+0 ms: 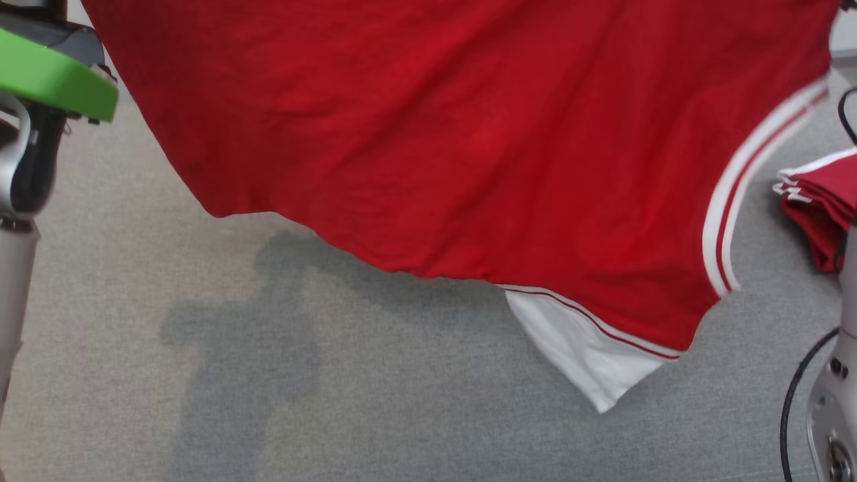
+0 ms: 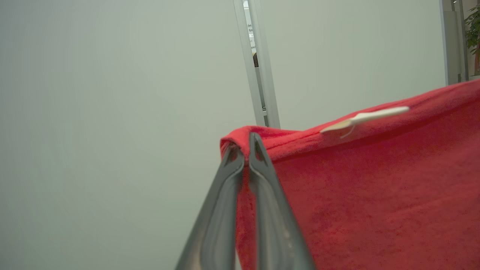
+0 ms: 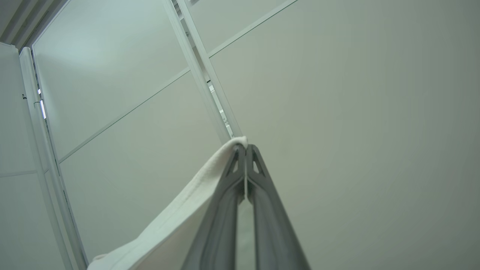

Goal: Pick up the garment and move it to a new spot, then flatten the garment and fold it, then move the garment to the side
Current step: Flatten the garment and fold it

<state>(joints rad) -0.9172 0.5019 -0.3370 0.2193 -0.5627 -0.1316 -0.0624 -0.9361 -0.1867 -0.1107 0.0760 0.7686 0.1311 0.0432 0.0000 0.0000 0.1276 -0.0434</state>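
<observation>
Garment (image 1: 469, 134): red jersey, hung spread between the two grippers, over a grey surface (image 1: 201, 375). Left gripper (image 2: 245, 145): clenched on its red edge. Right gripper (image 3: 245, 149): clenched on its white fabric.

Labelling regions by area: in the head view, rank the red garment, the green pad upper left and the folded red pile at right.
The garment, far largest.
Then green pad and folded red pile: about alike, both cropped, so unranked.
</observation>
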